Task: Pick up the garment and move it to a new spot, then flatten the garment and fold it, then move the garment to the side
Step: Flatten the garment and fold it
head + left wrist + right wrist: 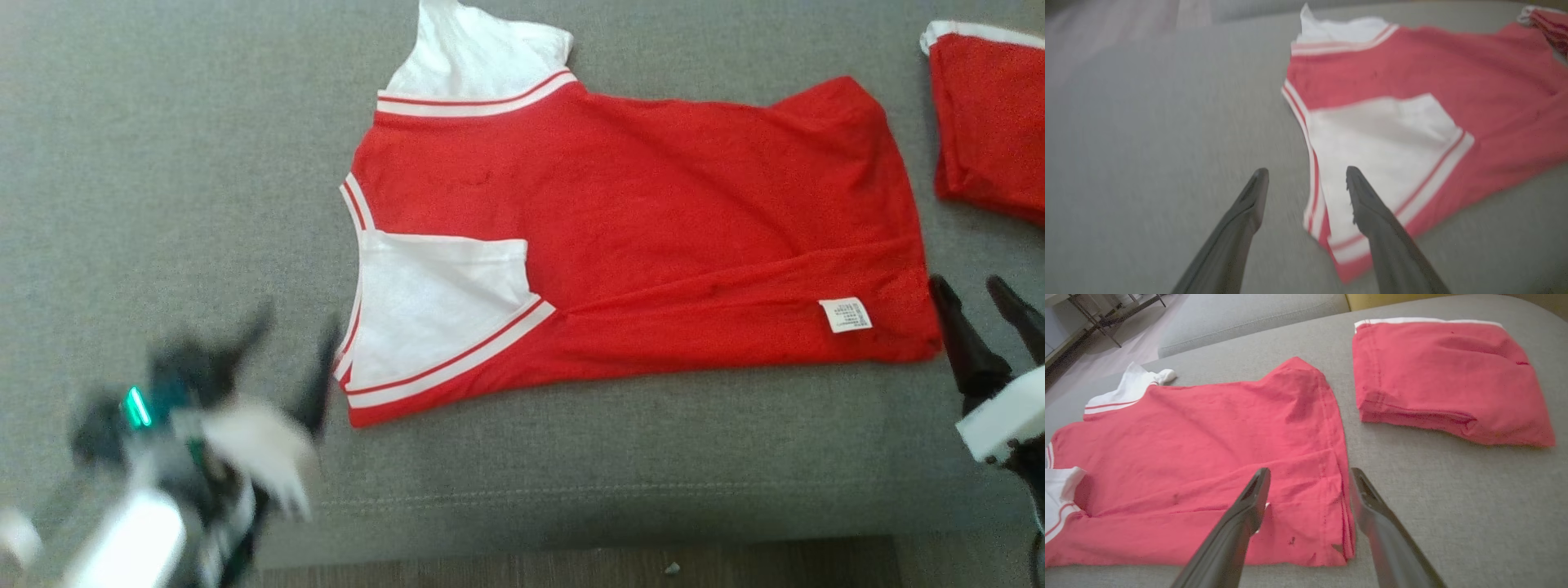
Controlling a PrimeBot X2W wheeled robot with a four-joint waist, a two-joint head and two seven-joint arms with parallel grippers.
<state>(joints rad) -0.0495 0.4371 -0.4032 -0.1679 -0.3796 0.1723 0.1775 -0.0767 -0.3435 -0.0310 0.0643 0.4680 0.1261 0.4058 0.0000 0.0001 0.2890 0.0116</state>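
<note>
The red-and-white T-shirt (pixel 637 212) lies mid-cushion on the grey cushion (pixel 163 163), near edge folded in. Soft, light and limp, it likely sags unless pinched at both ends. The left gripper (pixel 295 327) near the sleeve and the right gripper (pixel 967 286) beside the hem both have fingers spread, empty.

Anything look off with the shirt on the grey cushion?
The red fabric shirt with white sleeves lies half folded and lopsided: the near white sleeve is tucked over the body, while the far white sleeve sticks out crumpled past the edge. A white care label faces up near the hem.
</note>
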